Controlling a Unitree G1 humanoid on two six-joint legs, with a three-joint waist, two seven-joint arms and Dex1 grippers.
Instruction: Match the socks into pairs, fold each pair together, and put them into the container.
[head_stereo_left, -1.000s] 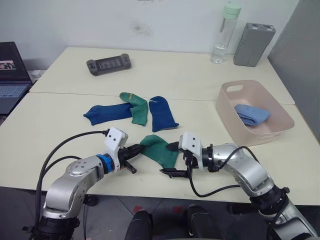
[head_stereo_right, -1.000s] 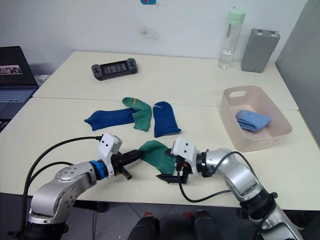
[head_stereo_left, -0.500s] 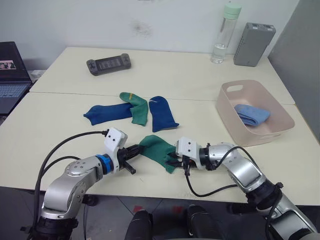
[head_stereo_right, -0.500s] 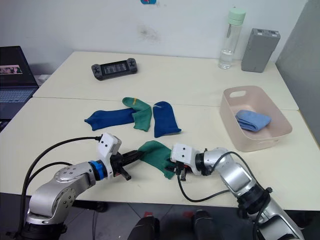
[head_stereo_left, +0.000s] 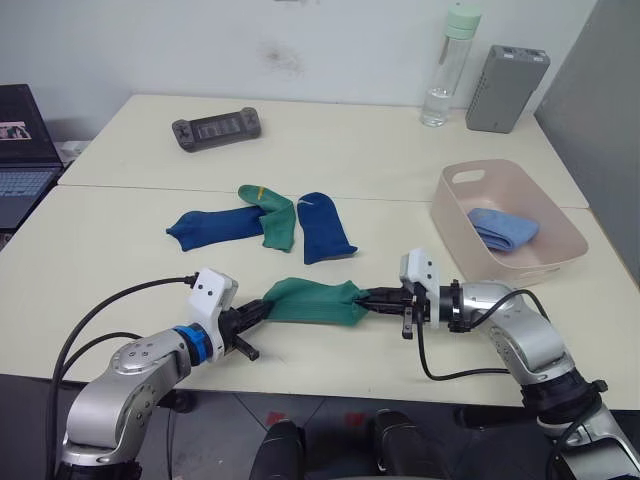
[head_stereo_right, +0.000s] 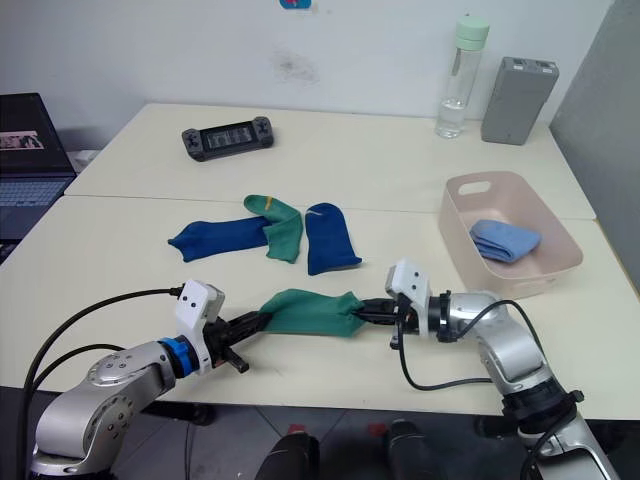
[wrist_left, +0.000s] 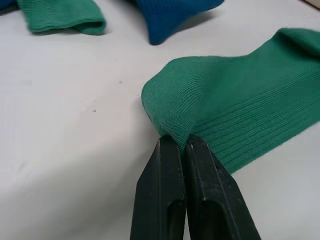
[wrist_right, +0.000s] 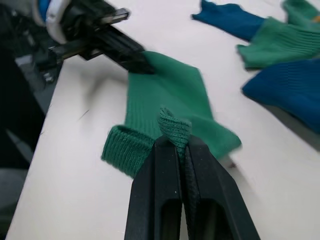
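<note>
Grippers: left gripper (head_stereo_left: 262, 313) clenched on one end of a green sock (head_stereo_left: 312, 301); right gripper (head_stereo_left: 371, 297) clenched on its other end.
Held sock: stretched flat between the two grippers, low over the near table (head_stereo_left: 100, 270) edge.
Loose socks: beyond the held sock, a dark blue sock (head_stereo_left: 214, 225), a second green sock (head_stereo_left: 274, 216) and another dark blue sock (head_stereo_left: 321, 227), side by side.
Container: pink tub (head_stereo_left: 462, 222) beyond the right gripper and to its right, a folded light blue pair (head_stereo_left: 505, 229) inside.
Far table: game controller (head_stereo_left: 217, 128), water bottle (head_stereo_left: 445, 68), grey box (head_stereo_left: 508, 75).

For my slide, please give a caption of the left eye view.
Both grippers stretch one green sock between them.
</note>
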